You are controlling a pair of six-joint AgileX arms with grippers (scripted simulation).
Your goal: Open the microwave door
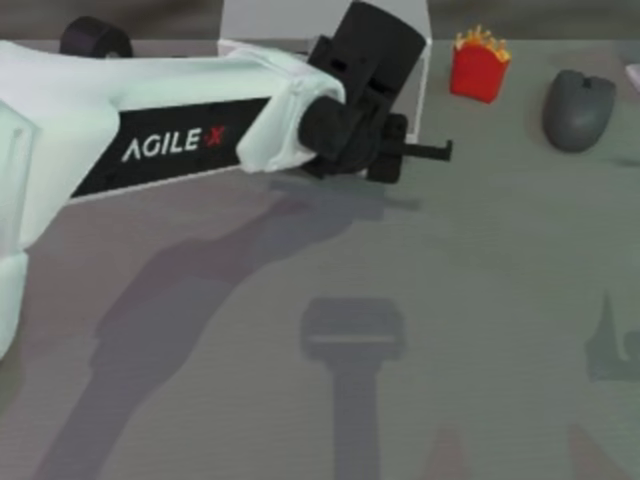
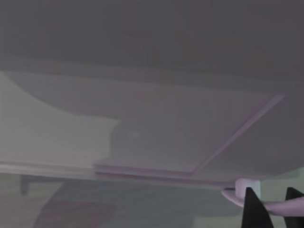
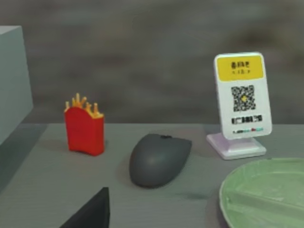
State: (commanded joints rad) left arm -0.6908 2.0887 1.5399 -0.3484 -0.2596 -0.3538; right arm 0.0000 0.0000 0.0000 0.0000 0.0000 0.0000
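The light grey microwave (image 1: pixel 290 20) stands at the table's back centre, mostly covered by my left arm. My left gripper (image 1: pixel 440 150) is at its front right corner, fingers pointing toward the back. In the left wrist view the microwave door (image 2: pixel 166 128) fills the picture, with its pale window framed by a thin edge. The silvery handle bar (image 2: pixel 280 205) runs between my two dark fingertips (image 2: pixel 254 211), and the left gripper (image 2: pixel 274 209) is shut on it. My right arm is parked off the top view's right; one right fingertip (image 3: pixel 95 211) shows, far to one side.
A red fries box (image 1: pixel 480 65) and a dark grey mouse (image 1: pixel 578 108) lie right of the microwave. The right wrist view also shows a QR-code stand (image 3: pixel 240 102) and a green plate (image 3: pixel 266 194). Shadows fall across the table's front.
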